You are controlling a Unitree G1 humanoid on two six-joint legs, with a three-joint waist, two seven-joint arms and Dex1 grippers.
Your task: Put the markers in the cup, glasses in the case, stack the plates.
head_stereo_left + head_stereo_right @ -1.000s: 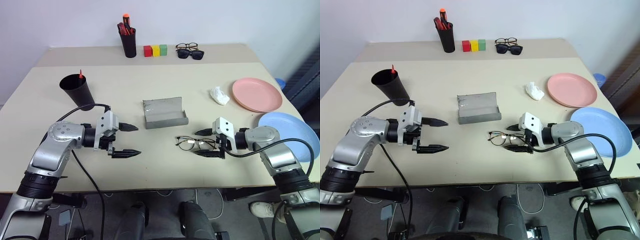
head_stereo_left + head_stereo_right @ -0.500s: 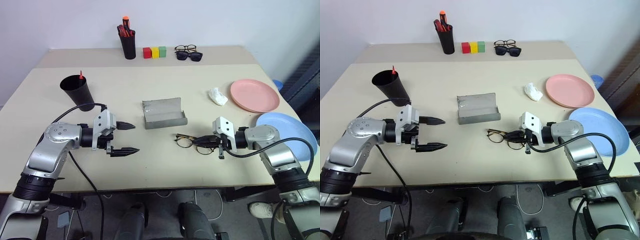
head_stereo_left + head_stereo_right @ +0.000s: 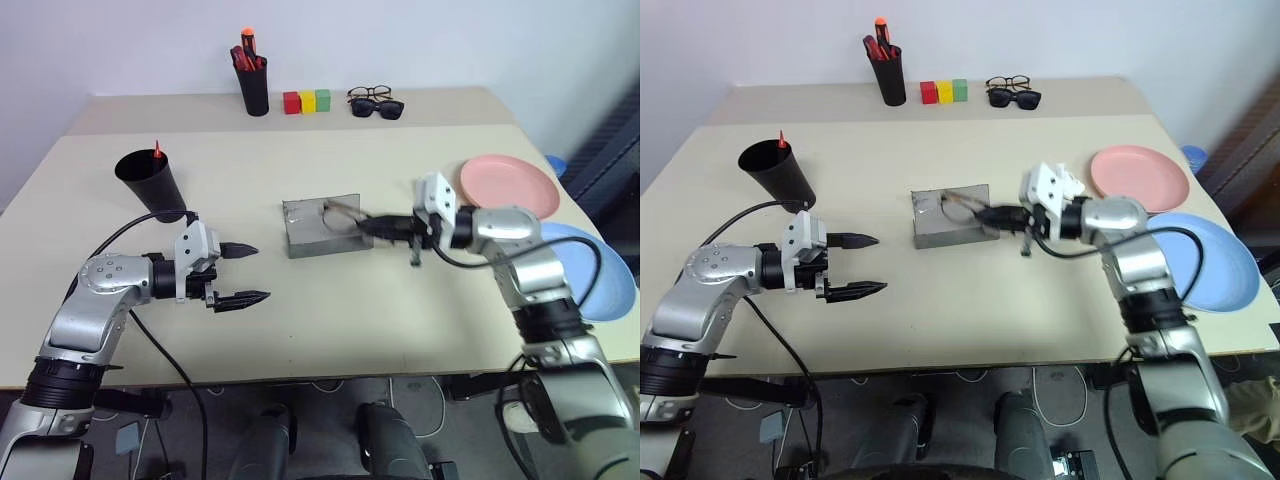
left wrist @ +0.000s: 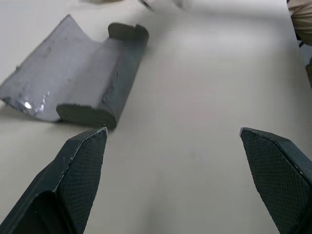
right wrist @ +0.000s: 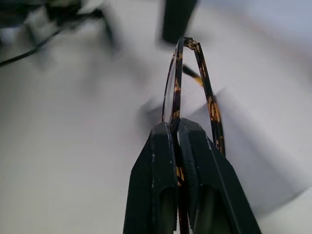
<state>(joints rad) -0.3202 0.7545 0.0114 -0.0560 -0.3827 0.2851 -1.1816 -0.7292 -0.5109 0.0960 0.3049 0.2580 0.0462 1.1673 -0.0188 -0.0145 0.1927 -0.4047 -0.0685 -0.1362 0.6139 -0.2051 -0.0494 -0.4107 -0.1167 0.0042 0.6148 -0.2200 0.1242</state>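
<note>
Pinching the glasses [image 3: 962, 207] by the frame, the right claw [image 3: 992, 216] holds them above the open case [image 3: 318, 226], presumably to lower them in. The left claw [image 3: 247, 273] hovers spread wide over the table [image 3: 400, 300] near the case, gripping nothing, perhaps ready to steady it.

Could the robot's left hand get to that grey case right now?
Probably yes. The left hand is open and holds nothing, with only bare table between it and the case. The right hand is holding the glasses over it, though.

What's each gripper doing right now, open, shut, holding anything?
Left gripper: open, holding nothing, above the table.
Right gripper: shut on the wire-frame glasses, held over the open grey case.
</note>
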